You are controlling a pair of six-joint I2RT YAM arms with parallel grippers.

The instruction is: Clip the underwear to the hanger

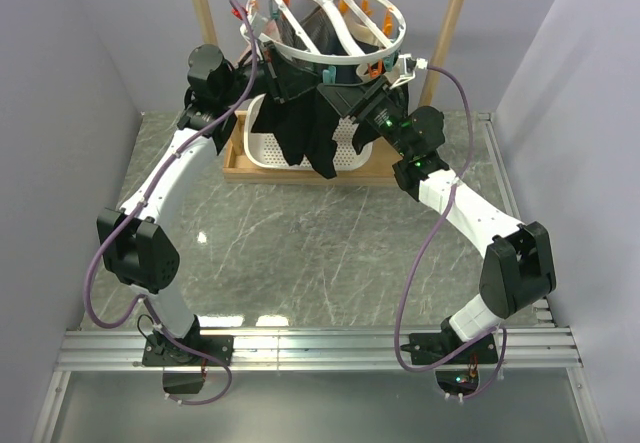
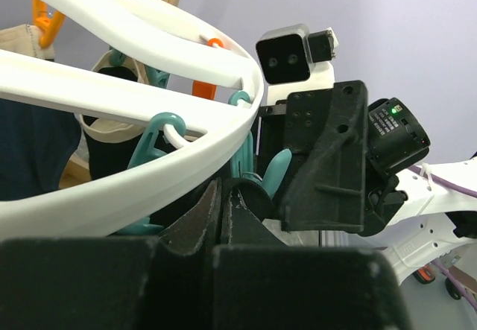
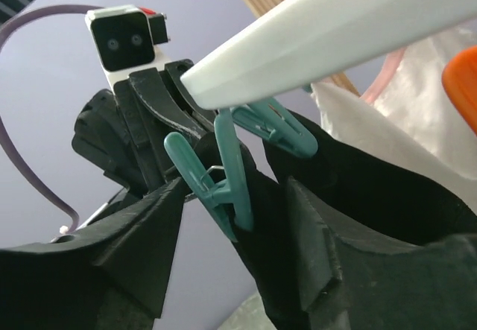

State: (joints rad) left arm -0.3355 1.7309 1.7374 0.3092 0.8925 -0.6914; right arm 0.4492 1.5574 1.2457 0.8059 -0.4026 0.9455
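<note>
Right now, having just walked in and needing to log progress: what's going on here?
Both arms are up at the near rim of the hanger. The left hand appears to pinch the black underwear just under that rim, and the rest of it hangs down over the basket. The right hand is open around a teal clip beside the fabric. Whether that clip has bitten the fabric I cannot tell.

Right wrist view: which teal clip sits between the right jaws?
The lower-left teal clip, hanging down below the hanger rim, between the jaws. The other teal clip sits higher, tucked against the rim.
</note>
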